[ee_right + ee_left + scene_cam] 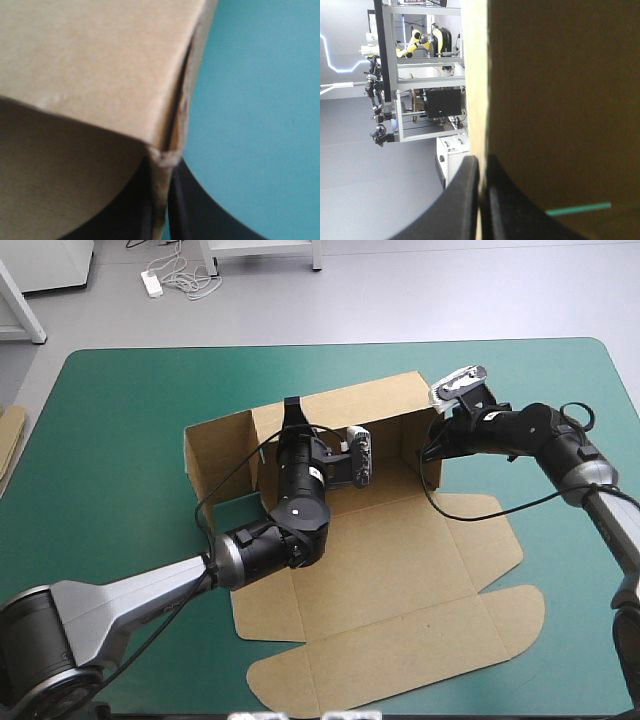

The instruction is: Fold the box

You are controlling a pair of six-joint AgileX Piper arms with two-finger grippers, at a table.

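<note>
Brown box (400, 570) mid-table on the teal-green cover (120, 400), far walls raised, near flaps flat. The left gripper (292, 412) clamps the far wall's rim; the right gripper (438, 432) clamps its right corner.

Bright even overhead light, soft shadows

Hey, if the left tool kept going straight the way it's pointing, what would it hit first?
The box itself: the left tool is shut on its raised wall, so that board would slide deeper between its fingers. Beyond it the way looks free, though depth is unclear.
</note>
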